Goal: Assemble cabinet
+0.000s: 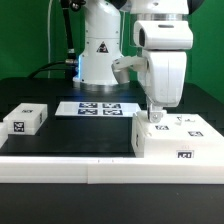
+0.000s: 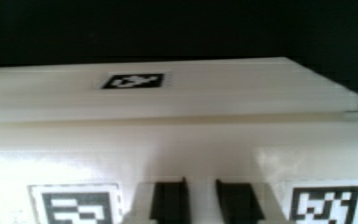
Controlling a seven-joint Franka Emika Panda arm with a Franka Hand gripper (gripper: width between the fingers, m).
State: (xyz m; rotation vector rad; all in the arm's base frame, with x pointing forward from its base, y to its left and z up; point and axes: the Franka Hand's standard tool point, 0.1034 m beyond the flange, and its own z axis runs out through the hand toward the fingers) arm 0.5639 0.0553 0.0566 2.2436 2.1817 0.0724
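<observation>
A black worktop (image 1: 70, 135) carries the parts, with a green wall (image 1: 25, 40) behind it.

1. Nearest the exterior camera, a long low white rail (image 1: 60, 165) runs across the worktop.
2. Just behind the rail, at the exterior view's right, stands the cabinet box (image 1: 185, 148). It is the largest white piece in view and has square tags on its top and front faces.
3. At the exterior view's left, well apart from the box, a small white block stands with tags on its top and sides.
4. Between the two and farther back, the marker board (image 1: 95, 108) lies flat on the worktop.
5. The white arm (image 1: 165, 60) hangs over the box. Its pincer (image 1: 155, 116) points straight down at the box's top, near the corner toward the marker board.
6. Farthest back stands the robot base (image 1: 100, 50).

In the wrist view the cabinet box (image 2: 176, 130) fills most of the frame (the picture is blurred). A single tag (image 2: 137, 81) sits on a white surface beyond the pincer (image 2: 197, 200). The dark fingers (image 2: 165, 200) stand close together with a narrow pale strip between them, and one tag shows on each side of them. Whether the pincer is clamped on an edge of the box or merely nearly together cannot be told from either view.
</observation>
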